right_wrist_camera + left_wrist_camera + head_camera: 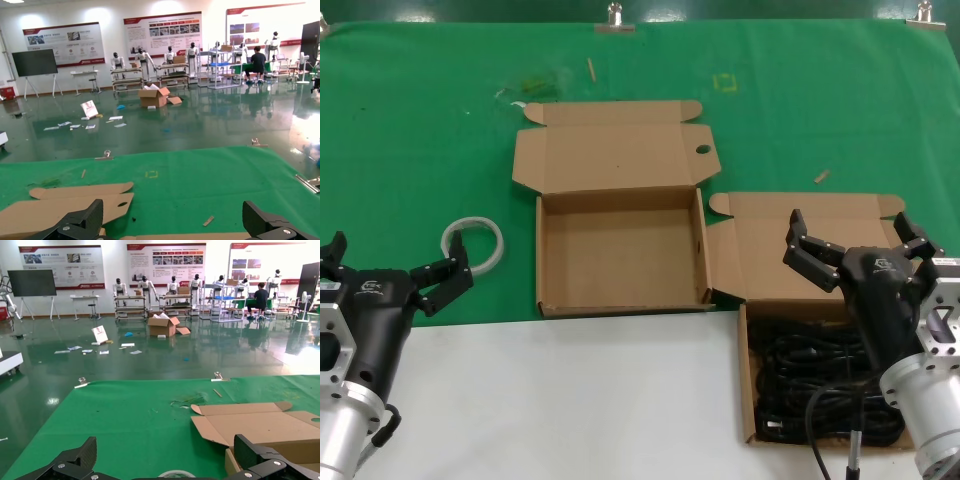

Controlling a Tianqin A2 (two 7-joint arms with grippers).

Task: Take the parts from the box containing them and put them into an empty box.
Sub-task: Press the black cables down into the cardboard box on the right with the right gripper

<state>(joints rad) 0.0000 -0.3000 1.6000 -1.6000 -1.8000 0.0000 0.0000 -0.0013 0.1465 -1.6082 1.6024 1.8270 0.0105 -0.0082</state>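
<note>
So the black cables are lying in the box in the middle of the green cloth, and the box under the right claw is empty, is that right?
No, it is the reverse. The head view shows the black cables in the box under the right claw, and the box in the middle of the green cloth is empty.

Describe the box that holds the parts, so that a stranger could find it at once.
On the table lie two open brown cardboard boxes. The box containing them is the one nearer the robot on its right, under the open right gripper. Unlike the empty box beside it, it is full of black cables.
</note>
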